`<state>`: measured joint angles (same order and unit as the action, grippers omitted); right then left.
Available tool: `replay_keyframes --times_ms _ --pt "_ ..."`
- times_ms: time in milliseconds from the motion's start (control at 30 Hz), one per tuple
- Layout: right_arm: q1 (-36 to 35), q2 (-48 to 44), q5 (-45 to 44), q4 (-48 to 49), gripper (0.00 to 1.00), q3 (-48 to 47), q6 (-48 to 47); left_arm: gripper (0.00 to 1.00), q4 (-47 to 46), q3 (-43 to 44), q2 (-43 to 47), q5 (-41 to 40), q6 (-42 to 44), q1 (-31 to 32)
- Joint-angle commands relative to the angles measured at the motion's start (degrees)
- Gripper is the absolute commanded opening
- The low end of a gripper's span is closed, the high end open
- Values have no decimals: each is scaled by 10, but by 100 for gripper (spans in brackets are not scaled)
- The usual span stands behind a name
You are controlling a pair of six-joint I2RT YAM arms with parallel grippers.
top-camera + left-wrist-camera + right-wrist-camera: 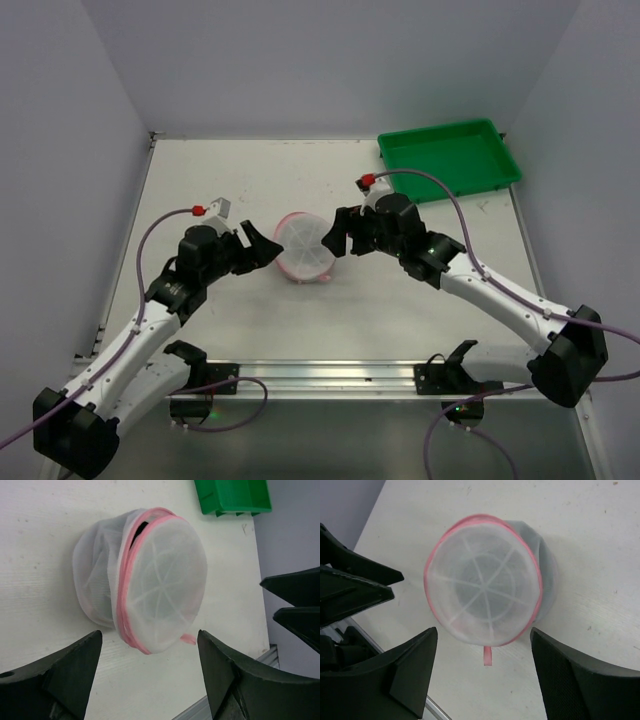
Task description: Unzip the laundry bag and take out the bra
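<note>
Both grippers stand with jaws wide apart, gripping nothing; the left gripper [262,243] sits at 9 o'clock of the laundry bag [305,248], the right gripper [338,232] at its 3 o'clock, each just beside it; the bag rests near the middle of the table [250,330], pink zipper trim [122,595] ringing its round mesh face; a pink pull tab [487,656] sticks out from the rim; inside shows only a grey blur; a green tray [450,160] lies at 2 o'clock, well apart.

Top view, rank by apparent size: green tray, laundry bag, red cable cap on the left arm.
Largest to smallest:
1. green tray
2. laundry bag
3. red cable cap
None look close enough to doubt.
</note>
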<state>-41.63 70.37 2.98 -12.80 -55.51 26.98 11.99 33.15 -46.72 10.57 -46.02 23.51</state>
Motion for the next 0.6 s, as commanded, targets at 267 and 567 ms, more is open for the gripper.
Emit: replay_keyframes --times_ms 267,567 --pt "38 110 -40 26 72 -86 -60 73 32 29 -48 -31 71 -37" --pt "38 197 63 65 57 -119 -125 73 55 46 -49 -34 89 -52"
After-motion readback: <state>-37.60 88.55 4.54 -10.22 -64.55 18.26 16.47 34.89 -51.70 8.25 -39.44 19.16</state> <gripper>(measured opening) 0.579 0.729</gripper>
